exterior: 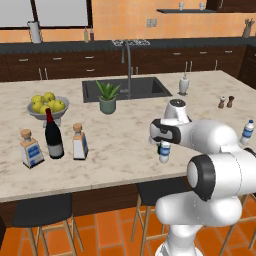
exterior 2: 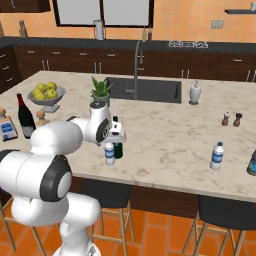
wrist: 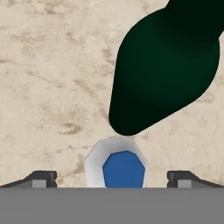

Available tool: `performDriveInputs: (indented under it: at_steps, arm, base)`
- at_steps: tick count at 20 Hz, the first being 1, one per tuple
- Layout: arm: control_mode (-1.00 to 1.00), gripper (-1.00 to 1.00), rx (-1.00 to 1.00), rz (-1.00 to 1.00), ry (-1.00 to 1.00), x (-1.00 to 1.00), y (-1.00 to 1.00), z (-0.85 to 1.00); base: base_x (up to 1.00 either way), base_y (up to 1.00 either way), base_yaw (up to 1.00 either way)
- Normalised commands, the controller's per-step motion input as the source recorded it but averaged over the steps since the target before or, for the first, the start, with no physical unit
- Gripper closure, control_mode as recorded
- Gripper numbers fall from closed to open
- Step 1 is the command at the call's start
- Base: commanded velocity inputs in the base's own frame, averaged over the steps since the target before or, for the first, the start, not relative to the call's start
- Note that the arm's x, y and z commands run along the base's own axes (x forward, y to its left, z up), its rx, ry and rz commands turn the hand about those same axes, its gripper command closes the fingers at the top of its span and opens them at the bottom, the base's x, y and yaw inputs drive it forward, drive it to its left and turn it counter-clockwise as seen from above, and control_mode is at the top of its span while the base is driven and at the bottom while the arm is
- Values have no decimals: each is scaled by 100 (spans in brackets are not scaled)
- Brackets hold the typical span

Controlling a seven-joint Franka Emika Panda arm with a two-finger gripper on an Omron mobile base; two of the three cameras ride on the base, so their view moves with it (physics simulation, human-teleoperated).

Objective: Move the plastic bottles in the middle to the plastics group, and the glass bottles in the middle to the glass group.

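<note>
A small clear water bottle [exterior: 164, 152] [exterior 2: 109, 154] with a blue label stands near the counter's front edge, right beside a dark green bottle [exterior 2: 118, 148] [wrist: 168, 65]. My gripper [exterior: 162, 141] [exterior 2: 113, 139] [wrist: 113, 180] hangs open straight above the water bottle [wrist: 123, 168], one fingertip on each side of it and clear of it. At the left stand a red-topped wine bottle [exterior: 54, 135] [exterior 2: 25, 117] and two squat blue-labelled bottles [exterior: 31, 149] [exterior: 80, 142] with tan stoppers. Another water bottle [exterior: 247, 132] [exterior 2: 217, 156] stands at the right.
A fruit bowl [exterior: 31, 112] sits behind the wine bottle, and a potted plant [exterior: 107, 97] in front of the sink [exterior: 125, 88]. Two pepper shakers [exterior: 222, 102] [exterior: 230, 101] and a soap dispenser [exterior: 183, 84] stand at the right. Stools are tucked under the counter's front edge.
</note>
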Motion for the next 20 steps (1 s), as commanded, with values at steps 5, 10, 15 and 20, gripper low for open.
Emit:
performDriveInputs:
  at_steps: [5, 10, 15, 20]
  arm:
    - [-100, -100, 0, 0, 0, 17, -1, 0]
    - [-100, -100, 1, 0, 0, 12, -1, -2]
    - [-100, 100, 0, 0, 0, 0, 0, -1]
    - [-100, 100, 0, 0, 0, 0, 0, 0]
  base:
    - [0, 0, 0]
    - [0, 0, 0]
    - [0, 0, 0]
    - [0, 0, 0]
